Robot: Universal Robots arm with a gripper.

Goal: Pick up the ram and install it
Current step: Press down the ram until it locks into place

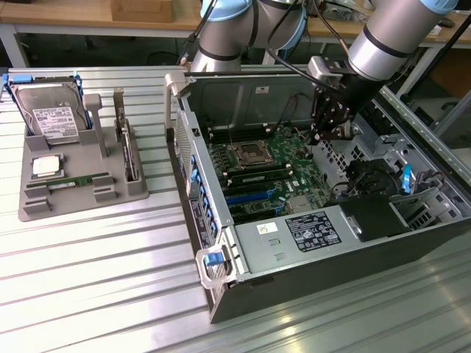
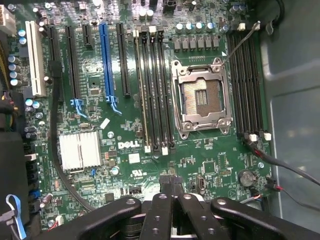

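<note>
Ram point(image 1: 73, 181) on tray point(image 1: 44, 209); pincer point(image 1: 324, 133) closed, empty.

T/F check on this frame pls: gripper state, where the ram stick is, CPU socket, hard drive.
1. The gripper is shut and holds nothing. True.
2. The gripper is above the grey tray. False: it hangs inside the open computer case, over the motherboard.
3. A ram stick lies flat on the grey tray. True.
4. The CPU socket has a processor seated in it. False: the socket is empty, its contacts bare.
5. The hard drive sits inside the computer case. False: it stands in the tray at the exterior view's left.
6. The silver processor chip rests on the tray. True.
</note>
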